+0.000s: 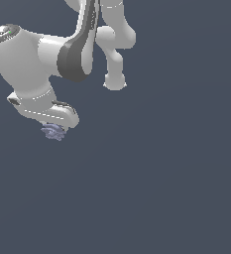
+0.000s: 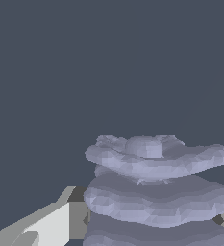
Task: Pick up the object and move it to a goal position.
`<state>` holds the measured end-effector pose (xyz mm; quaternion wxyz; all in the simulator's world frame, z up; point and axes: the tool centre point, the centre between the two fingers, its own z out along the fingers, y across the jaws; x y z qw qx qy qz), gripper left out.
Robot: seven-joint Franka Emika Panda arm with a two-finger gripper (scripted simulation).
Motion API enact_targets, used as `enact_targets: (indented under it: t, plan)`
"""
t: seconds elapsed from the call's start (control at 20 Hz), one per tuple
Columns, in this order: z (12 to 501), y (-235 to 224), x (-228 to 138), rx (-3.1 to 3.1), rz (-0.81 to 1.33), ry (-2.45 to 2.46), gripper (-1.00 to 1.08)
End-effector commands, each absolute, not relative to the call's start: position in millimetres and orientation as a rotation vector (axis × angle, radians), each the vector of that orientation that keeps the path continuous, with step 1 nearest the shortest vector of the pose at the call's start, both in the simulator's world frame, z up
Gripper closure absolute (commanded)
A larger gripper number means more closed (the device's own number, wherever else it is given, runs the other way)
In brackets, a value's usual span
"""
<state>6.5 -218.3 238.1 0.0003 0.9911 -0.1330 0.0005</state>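
Dark slate ground is filling both views while your gripper (image 1: 57,128) is sitting at about nine o'clock, its fingers (image 2: 51,223) closing on the lavender lump (image 1: 53,132), which is peeking out directly beneath the hand, stacked ridges upright.

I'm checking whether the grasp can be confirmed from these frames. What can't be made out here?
- Exterior view: the end effector fingers are hidden beneath the white hand, so jaw contact on the lavender ridged object is unclear.
- Exterior view: the object is too small to show its shape.
- Wrist view: the object is cut off by the bottom edge; the right finger shows only partly.
- Neither view shows a goal marker.
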Motion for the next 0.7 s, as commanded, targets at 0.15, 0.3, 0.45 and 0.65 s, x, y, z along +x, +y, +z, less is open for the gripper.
enact_targets:
  t: [0.15,0.3,0.45,0.65]
  plan:
    - [257,-233,17,3.113,0.000,-0.416,1.08]
    - [263,-238,21,3.113,0.000,-0.416,1.08]
    - [267,-241,24,3.113,0.000,-0.416,1.08]
    - [268,-243,25,3.114,0.000,-0.417,1.08]
